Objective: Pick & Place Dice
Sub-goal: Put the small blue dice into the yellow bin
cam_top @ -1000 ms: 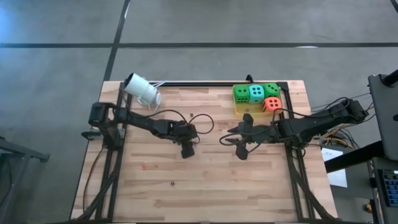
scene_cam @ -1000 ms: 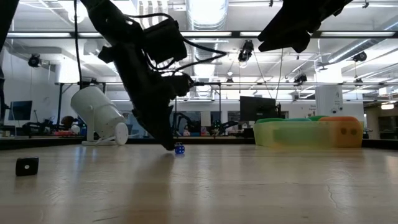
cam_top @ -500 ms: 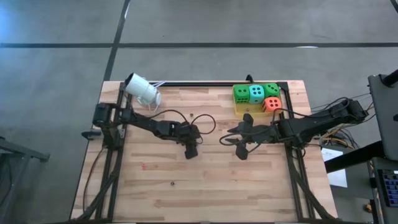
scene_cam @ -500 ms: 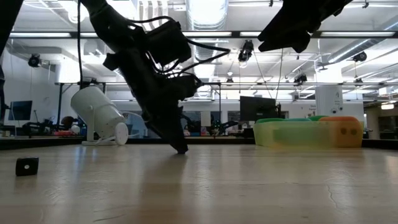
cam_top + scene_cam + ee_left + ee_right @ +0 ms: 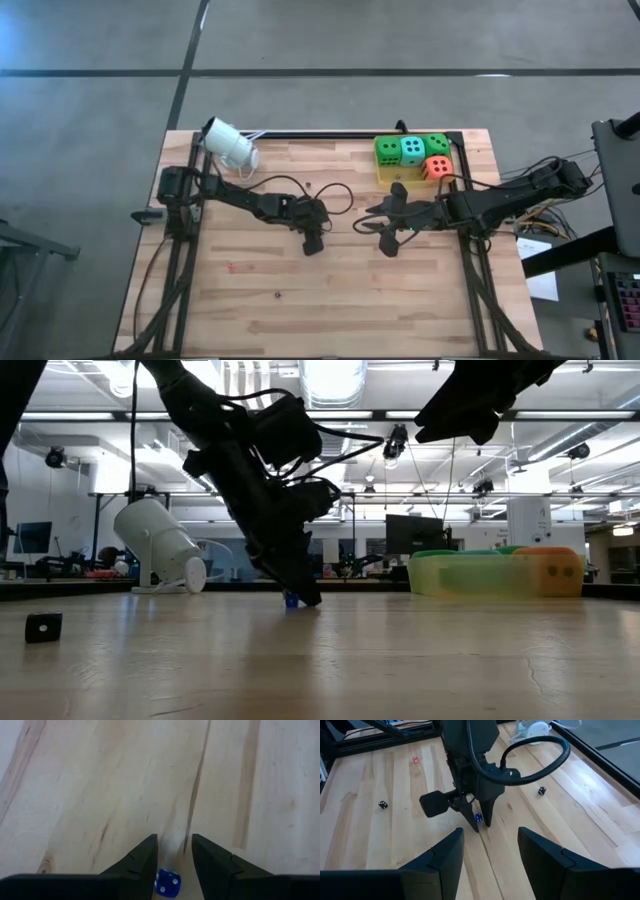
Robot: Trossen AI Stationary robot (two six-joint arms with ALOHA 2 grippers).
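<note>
Left pincer [image 5: 172, 851]: down at the middle of the pale wooden plank counter [image 5: 330, 300], fingers partly spread and tips at the boards. A tiny blue hard-looking die with white pips [image 5: 167, 883] sits in the gap between them. Whether the pads already touch it, I cannot tell; it looks straddled, not yet clamped.

Right pincer [image 5: 487, 847]: raised above the counter just to the right of centre, fingers partly apart with nothing between them, facing the left arm.

Blue die, place: on the boards near the counter's middle; in the low view it peeks out as a blue speck [image 5: 291, 600] behind the left fingertips.

Large dice: two bright green foam-like cubes [image 5: 388, 152], a teal one [image 5: 412, 150] and an orange-red one [image 5: 437, 167], grouped in a translucent yellow tray [image 5: 384, 176] at the far right corner.

Other small dice: a black one [image 5: 382, 804], another black one [image 5: 542, 791] and a small red one [image 5: 415, 760] lie scattered, well apart.

Handling: the blue die is likely light, rigid and smooth, so it may skid or pop out under an off-centre squeeze.

Where to hold: two opposite flat faces, pads low and square to them, die centred in the gap.

White cylinder lamp-like object [image 5: 230, 145]: lying at the far left corner.
</note>
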